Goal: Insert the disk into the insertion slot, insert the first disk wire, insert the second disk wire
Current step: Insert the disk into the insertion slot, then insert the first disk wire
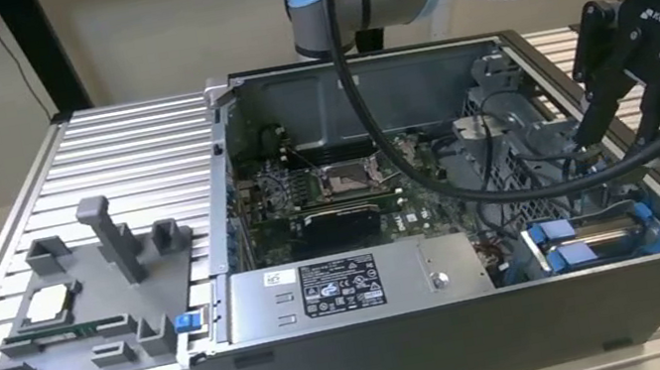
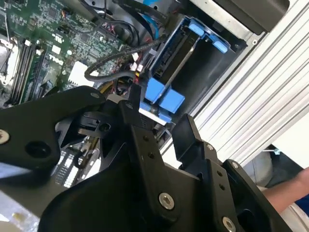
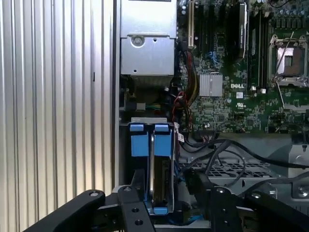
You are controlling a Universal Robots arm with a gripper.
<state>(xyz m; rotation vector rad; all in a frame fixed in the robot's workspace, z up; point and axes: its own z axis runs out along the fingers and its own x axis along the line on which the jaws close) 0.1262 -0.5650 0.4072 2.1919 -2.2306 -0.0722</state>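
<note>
The disk (image 3: 152, 166) stands on edge in the insertion slot (image 2: 207, 77), in a corner of the computer case (image 1: 463, 334), directly below the gripper (image 3: 166, 181). The gripper's fingers (image 2: 145, 140) are spread apart, gripping nothing. Black cables (image 3: 227, 150) loop just beside the gripper, with the motherboard (image 3: 231, 72) beyond them.

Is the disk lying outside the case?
No; in the second wrist view the disk sits in the slot.

A grey power supply box (image 1: 350, 288) lies beside the green motherboard (image 1: 305, 199).
</note>
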